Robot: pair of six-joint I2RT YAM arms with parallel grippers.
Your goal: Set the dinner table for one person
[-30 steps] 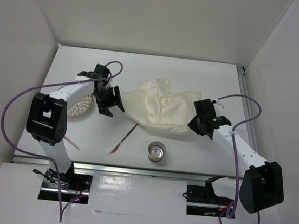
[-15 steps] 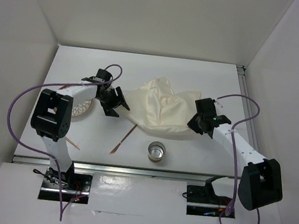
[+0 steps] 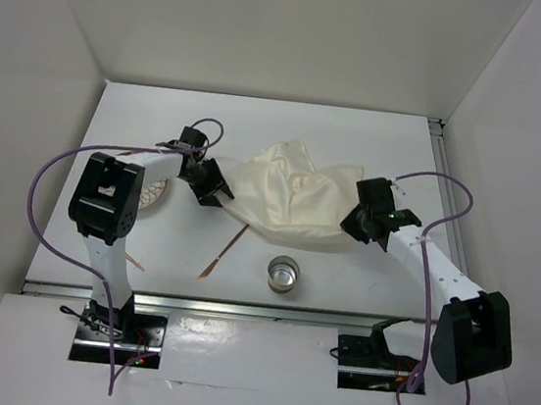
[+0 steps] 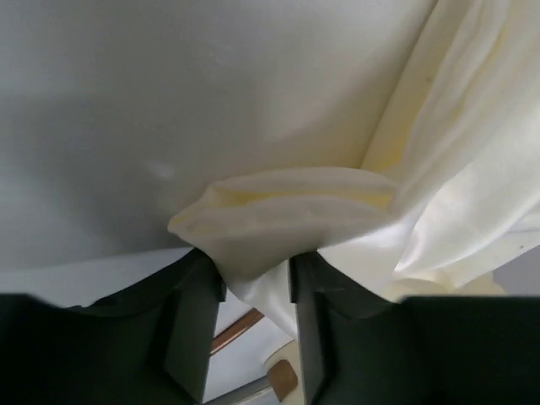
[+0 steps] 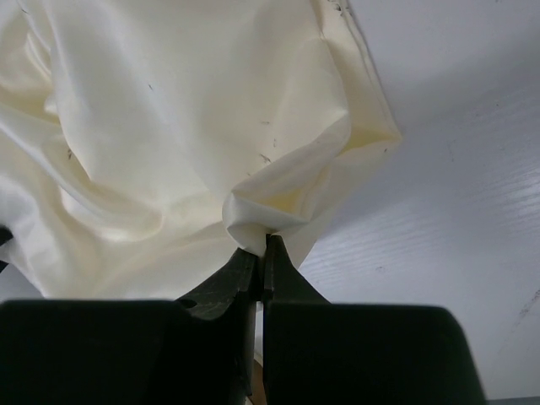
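The cream fabric placemat lies crumpled in the middle of the white dinner table. My left gripper is at the placemat's left edge. In the left wrist view the left gripper is open, and a fold of the placemat lies between its fingertips. My right gripper is at the placemat's right corner. In the right wrist view the right gripper is shut on a pinched fold of the placemat.
A patterned plate lies left of the placemat, partly under my left arm. A wooden utensil and a glass lie in front of the placemat. Another wooden utensil lies near the front left.
My left gripper has moved right from beside the plate to the placemat's left edge, and the fold now sits between its fingers. My right gripper has stayed shut on the right corner.
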